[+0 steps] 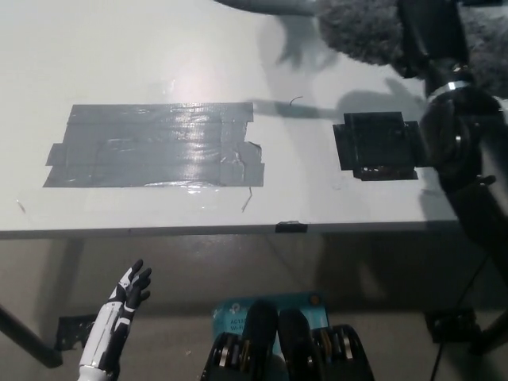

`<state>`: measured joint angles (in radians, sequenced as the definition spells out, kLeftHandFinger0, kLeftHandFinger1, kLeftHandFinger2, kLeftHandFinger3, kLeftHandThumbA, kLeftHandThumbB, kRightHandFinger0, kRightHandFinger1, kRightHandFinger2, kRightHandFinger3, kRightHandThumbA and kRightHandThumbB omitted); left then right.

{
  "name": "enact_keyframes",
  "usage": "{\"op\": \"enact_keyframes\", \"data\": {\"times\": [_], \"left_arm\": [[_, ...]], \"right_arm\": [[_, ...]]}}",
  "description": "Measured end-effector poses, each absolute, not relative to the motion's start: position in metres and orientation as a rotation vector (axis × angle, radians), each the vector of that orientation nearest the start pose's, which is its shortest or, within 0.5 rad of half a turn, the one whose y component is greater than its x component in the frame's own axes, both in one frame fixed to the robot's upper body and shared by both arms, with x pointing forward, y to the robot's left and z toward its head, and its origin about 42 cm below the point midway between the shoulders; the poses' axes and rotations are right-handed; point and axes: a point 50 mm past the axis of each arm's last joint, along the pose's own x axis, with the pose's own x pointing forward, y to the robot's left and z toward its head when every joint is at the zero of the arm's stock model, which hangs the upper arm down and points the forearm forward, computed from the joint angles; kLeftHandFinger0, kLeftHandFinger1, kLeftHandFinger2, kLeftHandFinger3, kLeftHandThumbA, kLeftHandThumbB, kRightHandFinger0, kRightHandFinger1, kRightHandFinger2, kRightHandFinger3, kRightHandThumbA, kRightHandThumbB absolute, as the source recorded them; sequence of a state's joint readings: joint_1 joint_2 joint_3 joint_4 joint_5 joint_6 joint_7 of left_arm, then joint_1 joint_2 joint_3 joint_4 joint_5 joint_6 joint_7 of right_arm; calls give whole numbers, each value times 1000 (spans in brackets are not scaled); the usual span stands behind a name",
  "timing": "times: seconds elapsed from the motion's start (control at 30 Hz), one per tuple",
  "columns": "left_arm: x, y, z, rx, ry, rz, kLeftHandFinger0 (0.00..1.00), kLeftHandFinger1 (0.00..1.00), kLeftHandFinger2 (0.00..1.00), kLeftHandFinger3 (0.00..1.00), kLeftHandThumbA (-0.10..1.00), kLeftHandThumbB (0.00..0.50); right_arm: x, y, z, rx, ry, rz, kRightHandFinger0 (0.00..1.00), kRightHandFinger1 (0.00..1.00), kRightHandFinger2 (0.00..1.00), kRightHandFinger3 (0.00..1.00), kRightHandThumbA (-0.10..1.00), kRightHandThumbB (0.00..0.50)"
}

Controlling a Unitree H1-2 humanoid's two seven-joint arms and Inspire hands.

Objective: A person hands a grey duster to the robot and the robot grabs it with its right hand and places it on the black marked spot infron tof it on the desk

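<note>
Grey duster (361, 28) is up in the air above the worktop; right hand (425, 36) grip unclear, so it may slip short of the black spot (377, 147).

the grey duster (361, 30) runs off the top edge, so only the lower part of its fluffy head and a blurred sliver of its handle show; who or what holds the handle is out of frame. the black right arm (464, 135) crosses in front of the duster and also leaves at the top, so the right hand is not seen and its grip cannot be told. the arm covers the right edge of the black marked spot (375, 145). the white left hand (127, 295) is small and low beneath the desk (119, 71), its forearm cut by the bottom edge
</note>
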<state>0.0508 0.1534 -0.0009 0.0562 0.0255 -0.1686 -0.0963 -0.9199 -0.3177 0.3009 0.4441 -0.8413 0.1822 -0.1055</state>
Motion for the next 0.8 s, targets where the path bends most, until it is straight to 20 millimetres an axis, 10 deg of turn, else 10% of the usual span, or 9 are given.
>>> {"op": "enact_keyframes", "data": {"times": [0.43, 0.47, 0.5, 0.53, 0.57, 0.63, 0.8], "left_arm": [[265, 259, 83, 183, -57, -105, 984, 1000, 1000, 1000, 952, 137], [265, 259, 83, 182, -57, -105, 984, 1000, 1000, 1000, 954, 139], [265, 259, 83, 182, -56, -105, 985, 1000, 1000, 1000, 955, 140], [265, 259, 83, 182, -56, -105, 985, 1000, 1000, 1000, 954, 139], [265, 259, 83, 182, -55, -105, 988, 1000, 1000, 1000, 944, 135], [265, 259, 84, 182, -55, -105, 988, 1000, 1000, 1000, 939, 133], [265, 259, 84, 181, -52, -104, 981, 1000, 1000, 1000, 935, 122]], "right_arm": [[531, -235, 293, -1330, -339, -125, 16, 539, 934, 1000, -100, 195], [532, -236, 289, -1331, -328, -116, 236, 677, 1000, 1000, 103, 261], [532, -236, 285, -1330, -319, -107, 244, 617, 889, 971, 235, 288], [532, -236, 279, -1325, -300, -93, 576, 959, 1000, 1000, 525, 375], [532, -236, 277, -1323, -294, -87, 1000, 1000, 1000, 1000, 673, 425], [533, -235, 268, -1311, -232, -27, 1000, 1000, 1000, 1000, 772, 498], [534, -232, 255, -1280, -129, 80, 1000, 1000, 1000, 1000, 810, 500]]}}
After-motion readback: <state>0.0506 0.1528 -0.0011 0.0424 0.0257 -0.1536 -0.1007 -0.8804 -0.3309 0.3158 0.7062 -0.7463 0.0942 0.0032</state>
